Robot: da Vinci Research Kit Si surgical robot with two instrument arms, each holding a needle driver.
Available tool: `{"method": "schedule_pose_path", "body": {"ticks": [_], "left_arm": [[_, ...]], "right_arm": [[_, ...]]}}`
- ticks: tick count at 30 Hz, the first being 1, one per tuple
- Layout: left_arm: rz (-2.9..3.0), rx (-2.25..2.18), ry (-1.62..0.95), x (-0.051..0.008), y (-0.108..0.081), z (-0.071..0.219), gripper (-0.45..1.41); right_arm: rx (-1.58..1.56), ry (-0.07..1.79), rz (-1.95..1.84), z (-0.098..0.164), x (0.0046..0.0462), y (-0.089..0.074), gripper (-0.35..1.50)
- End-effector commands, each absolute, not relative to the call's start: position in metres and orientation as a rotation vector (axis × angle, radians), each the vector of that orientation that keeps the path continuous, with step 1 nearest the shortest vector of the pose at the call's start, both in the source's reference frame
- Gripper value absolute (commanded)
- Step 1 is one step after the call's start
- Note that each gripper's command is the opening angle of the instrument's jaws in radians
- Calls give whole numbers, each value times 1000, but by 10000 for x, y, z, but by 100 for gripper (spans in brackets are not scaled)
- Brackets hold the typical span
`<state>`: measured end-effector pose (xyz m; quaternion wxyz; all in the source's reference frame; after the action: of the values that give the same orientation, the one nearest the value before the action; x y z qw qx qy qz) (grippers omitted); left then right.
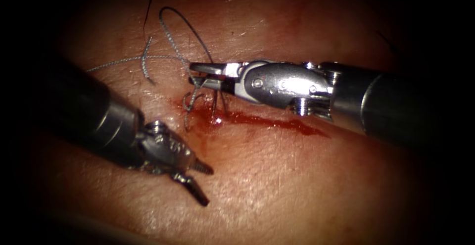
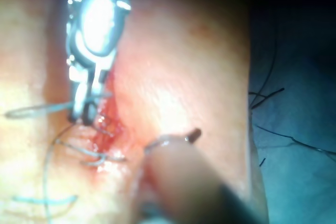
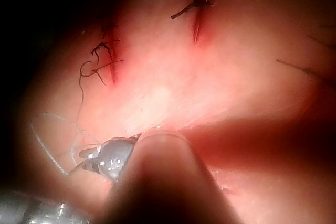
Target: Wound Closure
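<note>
So lower left of the frame, the left tool (image 1: 198,183) hangs over bare tissue (image 1: 277,190) with its jaws parted, holding nothing. Moving right, the thread (image 1: 170,32) loops across the upper left and runs down to the cut (image 1: 277,122). The right tool (image 1: 195,74), centre frame, has its jaws a little apart around thread near the knot; can't tell if it's really gripping. I can't make out the needle. Looks like knot work; whatever's next needs steady thread tension.
</note>
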<state>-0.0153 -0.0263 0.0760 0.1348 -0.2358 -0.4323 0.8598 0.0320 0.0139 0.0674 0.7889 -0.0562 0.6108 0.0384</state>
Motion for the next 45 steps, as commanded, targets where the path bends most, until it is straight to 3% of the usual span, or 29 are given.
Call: {"method": "schedule_pose_path", "body": {"ticks": [1,27,45], "left_arm": [[2484,-675,-1257,-152,-269,770,78],[2471,-669,-1274,-130,-269,778,74],[2474,-668,-1271,-123,-271,778,73]], "right_arm": [[-119,1319,85,678,327,139,-35],[194,1373,459,685,327,145,-35],[383,1544,793,729,327,122,-35]]}}
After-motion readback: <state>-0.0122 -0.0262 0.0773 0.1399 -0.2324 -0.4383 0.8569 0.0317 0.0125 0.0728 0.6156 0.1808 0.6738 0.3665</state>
